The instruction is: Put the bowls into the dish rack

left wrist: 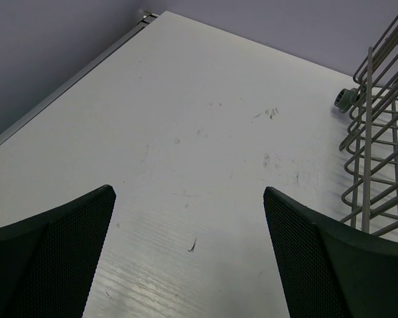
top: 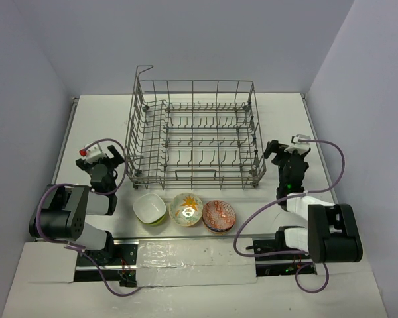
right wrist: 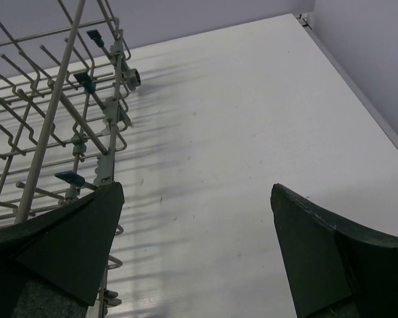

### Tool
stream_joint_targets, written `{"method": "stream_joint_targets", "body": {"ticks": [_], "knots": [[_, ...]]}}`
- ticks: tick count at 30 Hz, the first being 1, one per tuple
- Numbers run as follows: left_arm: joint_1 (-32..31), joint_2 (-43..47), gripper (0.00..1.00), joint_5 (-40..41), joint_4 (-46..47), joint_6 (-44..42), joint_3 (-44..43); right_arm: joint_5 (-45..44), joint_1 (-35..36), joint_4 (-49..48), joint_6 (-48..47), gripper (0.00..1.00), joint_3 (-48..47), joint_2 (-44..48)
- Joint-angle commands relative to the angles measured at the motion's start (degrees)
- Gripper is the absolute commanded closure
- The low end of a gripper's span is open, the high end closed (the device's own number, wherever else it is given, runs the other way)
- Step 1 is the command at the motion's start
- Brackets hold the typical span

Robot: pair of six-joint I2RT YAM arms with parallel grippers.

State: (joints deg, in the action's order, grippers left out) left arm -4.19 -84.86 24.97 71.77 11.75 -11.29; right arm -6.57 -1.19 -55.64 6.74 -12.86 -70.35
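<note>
The grey wire dish rack (top: 194, 132) stands at the table's middle back, with nothing in it. Three bowls sit in a row in front of it: a lime-green bowl (top: 149, 208), a yellow-floral bowl (top: 186, 209) and a red-orange patterned bowl (top: 219, 215). My left gripper (top: 106, 154) hangs left of the rack, open over bare table (left wrist: 189, 192). My right gripper (top: 286, 150) hangs right of the rack, open and holding nothing (right wrist: 196, 189). The rack's left side (left wrist: 378, 132) shows in the left wrist view and its right side (right wrist: 60, 119) in the right wrist view.
Grey walls close in the white table (top: 345, 165) on the left, back and right. A raised wire loop (top: 143, 69) sticks up at the rack's back left corner. Purple cables (top: 338, 165) run from each wrist to the arm bases at the near edge.
</note>
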Motion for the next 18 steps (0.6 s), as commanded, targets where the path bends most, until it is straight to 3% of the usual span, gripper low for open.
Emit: {"method": "stream_joint_targets", "body": {"ticks": [1,13,18], "knots": [[0.2,1.4,0.01,0.9,1.3,0.9,-1.2,-3.5,0.8,2.5,2.2,0.0,-2.3,2.2],[0.3,1.8,0.01,-0.7,1.4,0.3,-1.0,-12.0,0.7,14.3,8.2,0.0,-5.1,12.2],[0.9,7.2,0.01,-2.7,-16.7,0.3,-8.7,-11.1,0.6,14.8,8.8,0.0,-4.8,14.4]]}}
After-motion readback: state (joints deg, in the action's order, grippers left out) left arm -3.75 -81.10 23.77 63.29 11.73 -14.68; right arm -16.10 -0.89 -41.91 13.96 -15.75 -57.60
